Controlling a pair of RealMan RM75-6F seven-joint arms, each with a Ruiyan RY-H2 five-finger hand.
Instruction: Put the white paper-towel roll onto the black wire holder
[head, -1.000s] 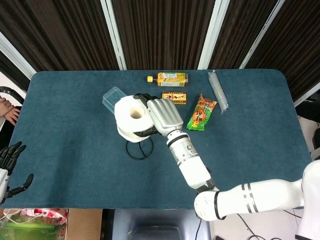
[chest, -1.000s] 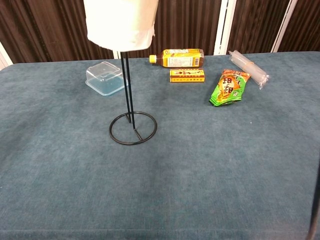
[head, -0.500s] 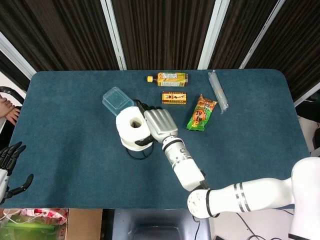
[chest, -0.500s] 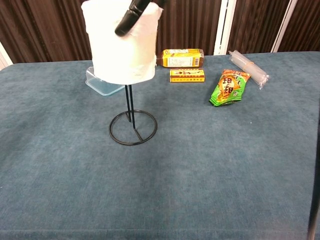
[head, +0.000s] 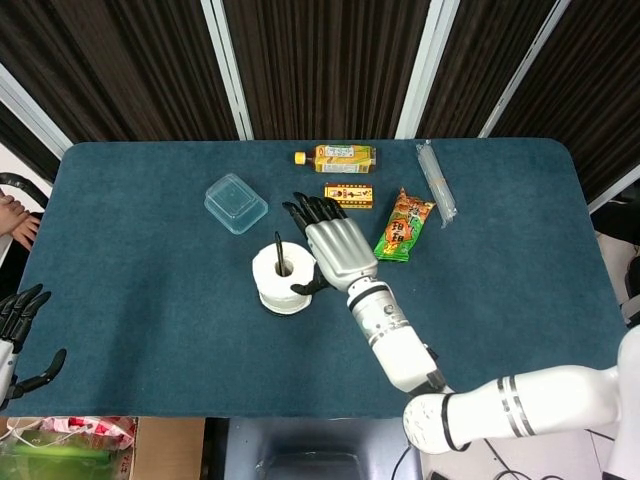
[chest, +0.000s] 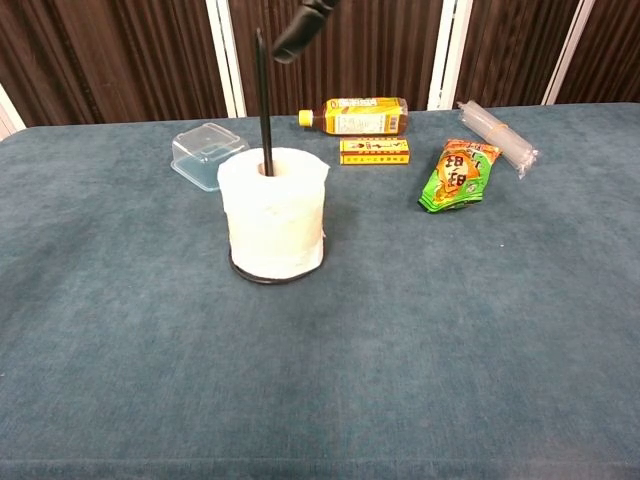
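The white paper-towel roll (head: 283, 277) (chest: 273, 212) stands upright on the black wire holder, its base ring (chest: 247, 274) showing under the roll. The holder's rod (chest: 264, 95) (head: 279, 251) rises through the core. My right hand (head: 335, 250) hovers just right of and above the roll, fingers spread and holding nothing; in the chest view only one fingertip (chest: 300, 30) shows, high above the roll. My left hand (head: 20, 335) hangs off the table's front-left corner, fingers apart and empty.
A clear plastic box (head: 235, 203) lies behind the roll to the left. Behind and to the right are a tea bottle (head: 340, 157), a small orange box (head: 348, 196), a green snack bag (head: 405, 226) and a clear wrapped tube (head: 436, 180).
The roll slid down the rod from near its top to the base ring. My right hand let it go and opened, now above and to the right.
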